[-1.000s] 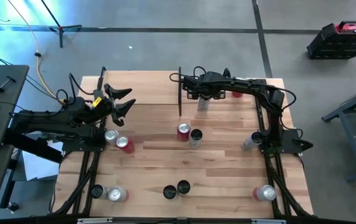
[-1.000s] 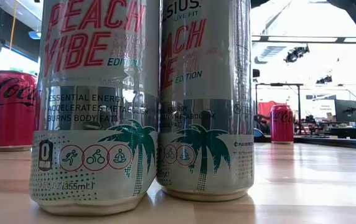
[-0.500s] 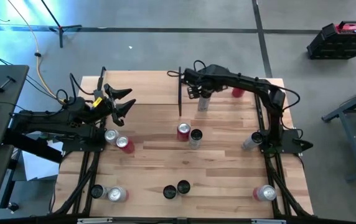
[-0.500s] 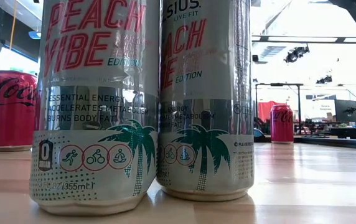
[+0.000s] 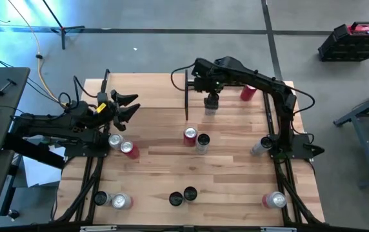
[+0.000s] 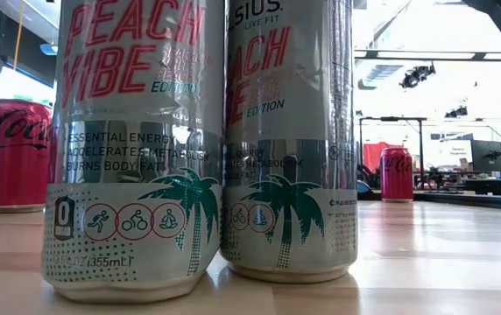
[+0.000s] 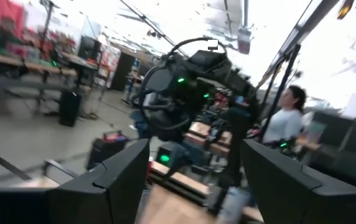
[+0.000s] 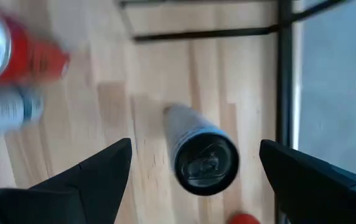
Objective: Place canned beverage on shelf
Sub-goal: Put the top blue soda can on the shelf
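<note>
Right gripper [image 8: 195,146] spread wide, nothing between its fingers, pointed straight down just above the dark top of a slim silver can [image 8: 206,163]. Stands upright directly beneath, on the pale planks of the shelf [image 8: 240,74], clear of both fingers. Close alongside, thin black frame bars [image 8: 284,81] edging the board, with grey floor past them. Near the forearm, on the same board, a red can [image 5: 248,92], upright and apart from the silver one. Right arm reached in from the table's right edge, elbow bent, wrist folded down over the shelf. Farther off, on the butcher-block tabletop [image 5: 236,174], a red and a silver can [image 5: 189,135] standing as a pair just off the shelf's near side, none in the way of the gripper. Beyond those, more cans in pairs and singles toward the front edge [image 5: 120,201]; two tall Peach Vibe cans [image 6: 132,149] filling the low view, with a red cola can [image 6: 14,153] to one side. Well apart at the left side, left gripper [image 5: 123,106] raised off the wood, fingers parted and empty, two cans [image 5: 128,149] beside its arm. Around the table, grey concrete floor, a black crate [image 5: 355,38], and, in the left wrist view, a person [image 7: 287,118] standing in the bright room behind.
</note>
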Robot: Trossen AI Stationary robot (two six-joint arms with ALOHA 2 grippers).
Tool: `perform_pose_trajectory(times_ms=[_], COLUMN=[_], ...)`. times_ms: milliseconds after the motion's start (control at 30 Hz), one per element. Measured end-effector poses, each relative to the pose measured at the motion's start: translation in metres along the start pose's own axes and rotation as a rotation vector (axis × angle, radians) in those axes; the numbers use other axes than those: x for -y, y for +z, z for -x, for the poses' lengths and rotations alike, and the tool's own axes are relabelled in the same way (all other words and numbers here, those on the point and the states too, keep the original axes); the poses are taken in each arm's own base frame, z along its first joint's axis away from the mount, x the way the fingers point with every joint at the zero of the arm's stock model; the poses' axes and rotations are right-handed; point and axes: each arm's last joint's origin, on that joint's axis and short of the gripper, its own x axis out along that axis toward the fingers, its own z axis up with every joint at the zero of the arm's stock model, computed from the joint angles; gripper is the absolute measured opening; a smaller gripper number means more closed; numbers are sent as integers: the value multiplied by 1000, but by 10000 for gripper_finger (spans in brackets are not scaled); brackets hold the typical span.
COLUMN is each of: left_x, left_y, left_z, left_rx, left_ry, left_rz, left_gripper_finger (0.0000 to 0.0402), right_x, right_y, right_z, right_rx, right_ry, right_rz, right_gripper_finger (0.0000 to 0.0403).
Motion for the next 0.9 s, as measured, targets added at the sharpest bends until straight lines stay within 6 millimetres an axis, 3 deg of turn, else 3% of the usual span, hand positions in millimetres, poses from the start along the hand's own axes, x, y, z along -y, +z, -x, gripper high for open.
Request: perform_pose_trajectory(times_ms=[100, 600, 900], left_x=[2, 5, 6], left_y=[-1, -10, -14], left_z=[1, -6, -10], left_rx=[-6, -50, -62], left_ry=[-15, 8, 1], left_rz=[58, 93, 97], left_gripper_finger=[244, 244, 244], right_x=[3, 23, 20], right_y=[-5, -19, -26], right_z=[-10, -37, -62], right_rx=[-46, -57, -99], right_ry=[12, 76, 101], right_rz=[79, 126, 159], right_gripper_finger=[340, 340, 339])
